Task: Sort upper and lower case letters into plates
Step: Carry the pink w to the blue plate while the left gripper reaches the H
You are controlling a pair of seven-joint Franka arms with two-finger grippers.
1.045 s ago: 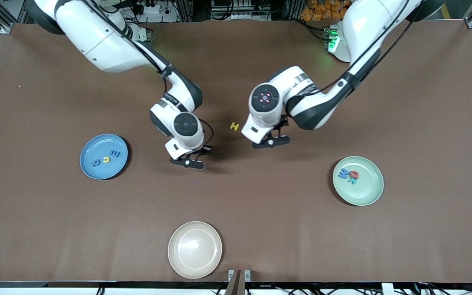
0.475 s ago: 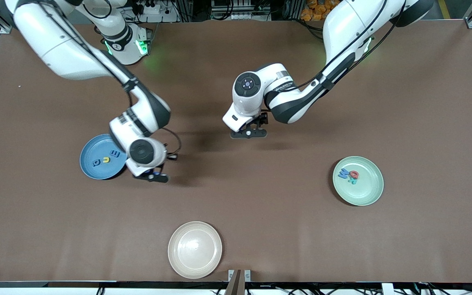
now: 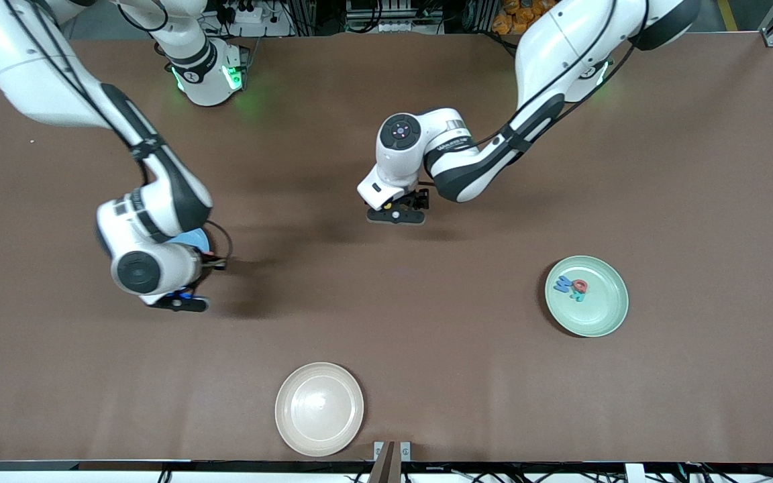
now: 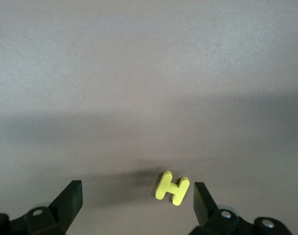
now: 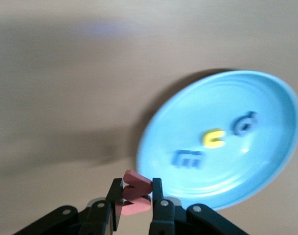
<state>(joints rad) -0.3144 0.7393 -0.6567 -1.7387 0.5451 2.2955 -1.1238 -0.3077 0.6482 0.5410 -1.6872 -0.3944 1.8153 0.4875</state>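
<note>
Red letter [image 5: 136, 192] pinched between closed fingers of right gripper [image 5: 137, 203], low centre of right wrist view, just beside rim of blue plate [image 5: 217, 142]. Blue plate holding three letters: dark blue [image 5: 188, 159], yellow [image 5: 213, 138], dark blue [image 5: 243, 123]. In front view, right gripper [image 3: 182, 302] at centre left, blue plate [image 3: 195, 238] mostly hidden under the wrist.

Left gripper [image 3: 396, 216] low over table [image 3: 427, 349], upper centre of front view, fingers spread wide. Yellow H [image 4: 172, 187] flat on table between them, closer to one finger [image 4: 203, 200], lower centre of left wrist view.

Pale green plate [image 3: 601, 312] at centre right, holding blue [image 3: 564, 284], red [image 3: 580, 284] and teal [image 3: 580, 294] letters in a touching cluster. Cream-white plate [image 3: 319, 409] at bottom centre.
</note>
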